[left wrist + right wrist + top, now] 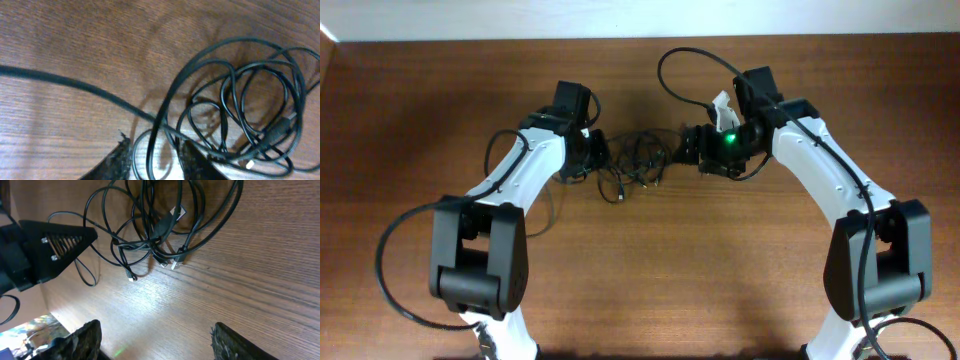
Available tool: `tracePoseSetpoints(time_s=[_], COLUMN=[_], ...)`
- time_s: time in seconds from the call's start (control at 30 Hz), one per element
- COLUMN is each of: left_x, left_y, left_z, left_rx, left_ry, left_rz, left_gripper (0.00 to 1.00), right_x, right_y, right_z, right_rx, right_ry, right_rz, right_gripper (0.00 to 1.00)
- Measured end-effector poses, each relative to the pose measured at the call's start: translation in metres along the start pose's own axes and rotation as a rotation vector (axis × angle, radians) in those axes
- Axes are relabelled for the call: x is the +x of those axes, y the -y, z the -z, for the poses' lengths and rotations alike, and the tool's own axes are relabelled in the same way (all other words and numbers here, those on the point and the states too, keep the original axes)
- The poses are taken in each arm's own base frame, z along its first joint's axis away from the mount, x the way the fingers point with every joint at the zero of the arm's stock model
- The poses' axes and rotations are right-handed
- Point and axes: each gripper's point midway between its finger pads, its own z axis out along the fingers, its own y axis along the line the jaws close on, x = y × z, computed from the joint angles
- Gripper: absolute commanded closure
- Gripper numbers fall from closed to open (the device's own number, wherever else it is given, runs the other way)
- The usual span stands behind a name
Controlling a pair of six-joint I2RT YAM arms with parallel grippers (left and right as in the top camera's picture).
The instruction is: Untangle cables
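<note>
lying bunched on the brown wood-grain table (670,280), the thin black flexible cables (638,160) with small silvery plug ends (176,265) sit between two white-and-black robot arms, towards the far side of the tabletop; the cords form one loose tangle of overlapping loops, with several strands crossing in a tight cluster near its middle; the right wrist view shows a few plug ends resting on the wood at the tangle's edge, and one more plug (132,278) on a strand a little apart from them; the left gripper (603,155) is at the left edge of the tangle, its two dark fingers (120,160) parted by a narrow gap; in the left wrist view a loop of cord runs through that gap and is not squeezed, though whether either finger touches it cannot be told; the right gripper (682,148) is just beside the tangle's right edge, its fingers (85,340) spread wide over bare wood with nothing between them; the cords lie ahead of its fingertips, apart from them; a small green light (728,138) glows on the right wrist; a thicker black arm cable (680,60) arcs over the table beside the right arm.
</note>
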Motion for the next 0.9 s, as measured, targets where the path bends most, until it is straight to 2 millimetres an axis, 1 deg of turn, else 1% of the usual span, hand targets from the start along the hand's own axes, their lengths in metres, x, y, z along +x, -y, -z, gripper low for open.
tracePoseSetpoints(time_s=[0.03, 0.07, 0.1, 0.23, 0.3, 0.37, 0.43, 0.53, 0.57, 0.63, 0.9], left_x=[0.000, 0.001, 0.002, 0.003, 0.005, 0.010, 0.013, 0.014, 0.015, 0.018, 0.040], left_y=[-0.001, -0.002, -0.002, 0.000, 0.009, 0.030, 0.053, 0.086, 0.096, 0.114, 0.162], left_z=[-0.003, -0.005, -0.007, -0.009, -0.008, -0.003, 0.007, 0.032, 0.044, 0.072, 0.170], left_rx=[-0.001, -0.005, -0.008, 0.007, 0.057, 0.172, 0.297, 0.468, 0.512, 0.594, 0.777], left_ry=[-0.003, -0.009, -0.013, -0.020, -0.039, -0.076, -0.106, -0.117, -0.112, -0.089, 0.047], left_rz=[0.004, 0.000, 0.003, 0.000, -0.009, -0.067, -0.137, -0.222, -0.246, -0.301, -0.483], left_gripper=[0.95, 1.00, 1.00, 1.00, 1.00, 1.00, 1.00, 1.00, 1.00, 1.00, 1.00], right_x=[0.001, 0.002, 0.003, 0.003, 0.002, 0.002, 0.001, 0.001, 0.001, -0.001, -0.017], right_y=[-0.001, -0.002, -0.003, -0.005, -0.002, 0.001, 0.002, 0.002, 0.003, 0.002, -0.005], right_z=[-0.001, -0.002, -0.003, -0.005, -0.006, -0.005, -0.005, -0.005, -0.005, -0.005, -0.005], right_rx=[0.003, 0.007, 0.008, 0.015, 0.033, 0.047, 0.051, 0.056, 0.058, 0.056, 0.026], right_ry=[-0.002, -0.004, -0.006, -0.002, 0.004, 0.006, 0.008, 0.010, 0.012, 0.017, 0.079], right_rz=[0.004, 0.009, 0.012, 0.024, 0.023, 0.021, 0.021, 0.021, 0.022, 0.025, -0.013], right_gripper=[0.28, 0.27, 0.25, 0.24, 0.24, 0.23, 0.22, 0.22, 0.22, 0.22, 0.22])
